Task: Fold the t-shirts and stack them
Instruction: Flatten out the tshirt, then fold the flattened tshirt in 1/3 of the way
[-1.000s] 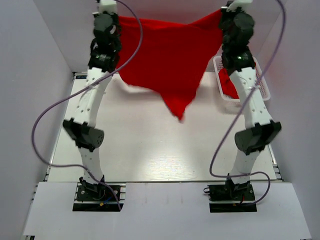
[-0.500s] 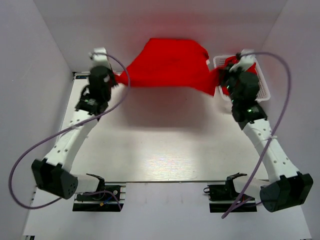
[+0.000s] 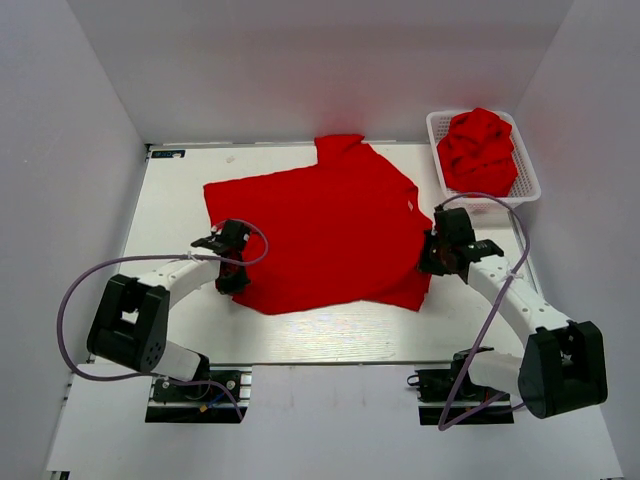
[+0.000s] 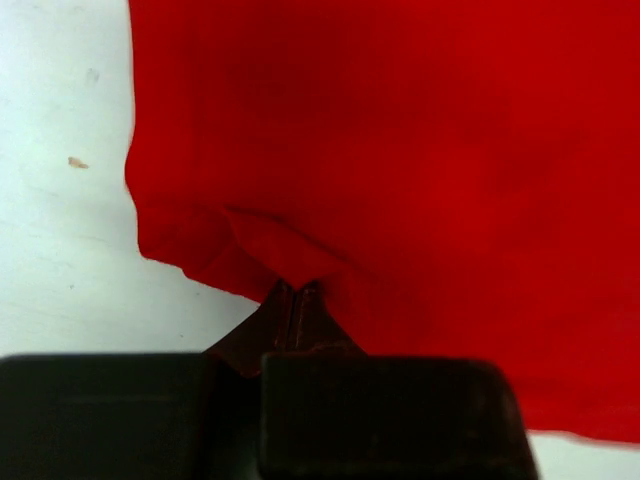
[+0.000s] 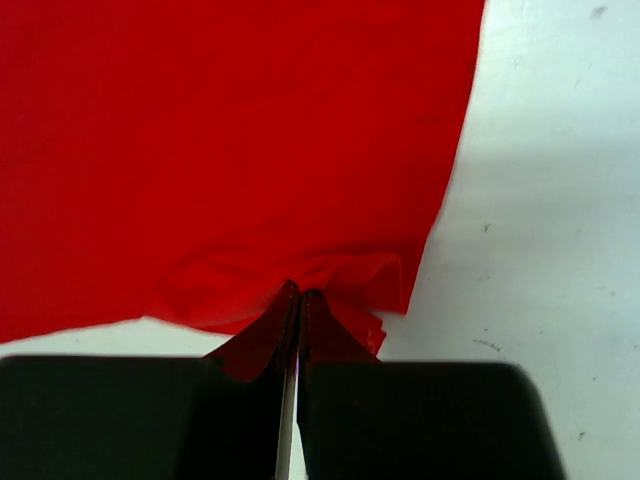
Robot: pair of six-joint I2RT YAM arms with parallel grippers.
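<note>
A red t-shirt [image 3: 325, 230] lies spread flat on the white table [image 3: 330, 330], collar toward the right. My left gripper [image 3: 236, 272] is low at the shirt's near left corner, shut on a pinch of its hem [image 4: 270, 255]. My right gripper [image 3: 430, 255] is low at the shirt's right edge, shut on a bunched fold of the cloth [image 5: 330, 275]. More red t-shirts [image 3: 478, 150] lie crumpled in a white basket [image 3: 527, 180] at the back right.
White walls close the table in on the left, back and right. The basket stands against the right wall just behind my right arm. Bare table shows in front of the shirt and along its left side [image 3: 170, 210].
Both arms have swung down from high above the back of the table to near table level. The shirt that hung between them now lies flat on the table.
</note>
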